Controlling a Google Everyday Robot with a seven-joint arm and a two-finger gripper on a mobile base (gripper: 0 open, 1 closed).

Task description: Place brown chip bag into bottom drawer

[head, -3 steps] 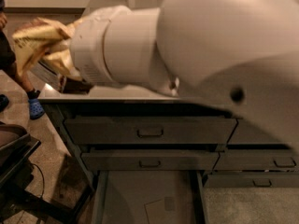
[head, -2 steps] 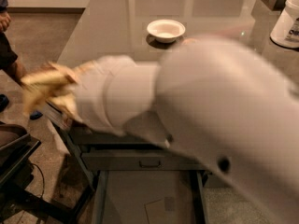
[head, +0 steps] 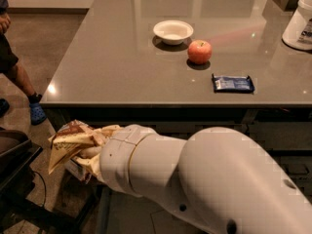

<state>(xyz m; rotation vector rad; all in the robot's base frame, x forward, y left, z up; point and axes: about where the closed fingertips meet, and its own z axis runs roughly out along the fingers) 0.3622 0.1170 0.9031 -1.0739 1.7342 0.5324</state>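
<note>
- The 2-finger gripper (head: 84, 154) sits at the lower left of the frame, at the end of the bulky white arm (head: 204, 179). It is clamped on the brown chip bag (head: 72, 141), a wrinkly foil pack with cream-yellow panels (the foil hides most of the jaws).
- The bag hangs in the air, below the front edge of the glossy grey countertop (head: 122, 67) and apart from it.
- The bottom drawer (head: 127, 217), a wide dark grey tray with a flat floor, shows as 1 open sliver at the bottom edge. It lies right of the bag and mostly behind the arm.
- The step in hand, as I judge it, is to carry the bag right and down until it is over the floor, inside the dark side rail (head: 103, 209). Releasing low should keep the light foil from catching an edge.
- The round red apple (head: 200, 51), the shallow white bowl (head: 173, 31) and the flat blue wrapper (head: 233, 83) lie on the counter, well apart from the bag.
</note>
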